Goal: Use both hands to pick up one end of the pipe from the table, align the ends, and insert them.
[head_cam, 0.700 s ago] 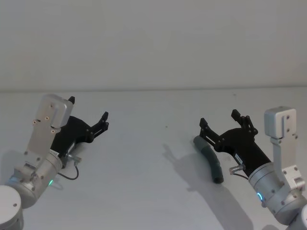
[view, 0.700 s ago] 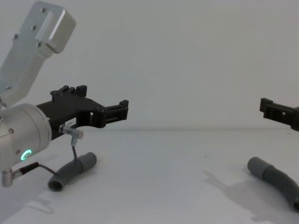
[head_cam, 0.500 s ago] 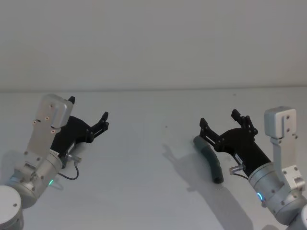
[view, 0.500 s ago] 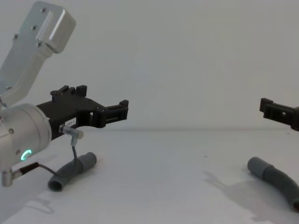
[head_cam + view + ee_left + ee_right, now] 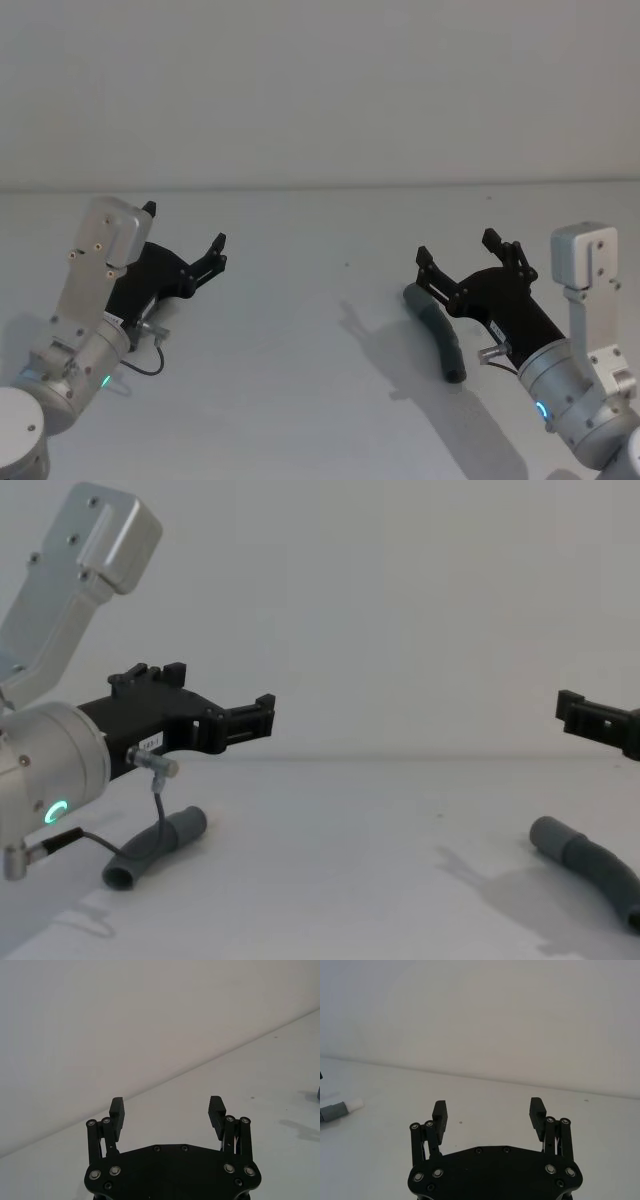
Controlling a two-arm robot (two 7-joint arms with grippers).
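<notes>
Two dark grey corrugated pipe pieces lie apart on the white table [image 5: 300, 300]. The right piece [image 5: 437, 338] [image 5: 592, 866] curves just below my right gripper [image 5: 457, 247], which hovers over it, open and holding nothing. The left piece [image 5: 155, 847] lies under my left arm, below and behind the left gripper [image 5: 184, 226] [image 5: 215, 705], which is also open, empty and raised off the table. The right wrist view shows the right gripper [image 5: 489, 1109] with jaws spread, and farther off a grey cuff with a white tip [image 5: 340, 1108] flat on the table. In the left wrist view the left gripper [image 5: 167, 1109] has bare jaws.
A plain white wall [image 5: 320, 90] rises behind the table's far edge. A thin black cable [image 5: 150, 800] hangs from my left wrist above the left pipe piece. Bare table stretches between the two pieces [image 5: 350, 880].
</notes>
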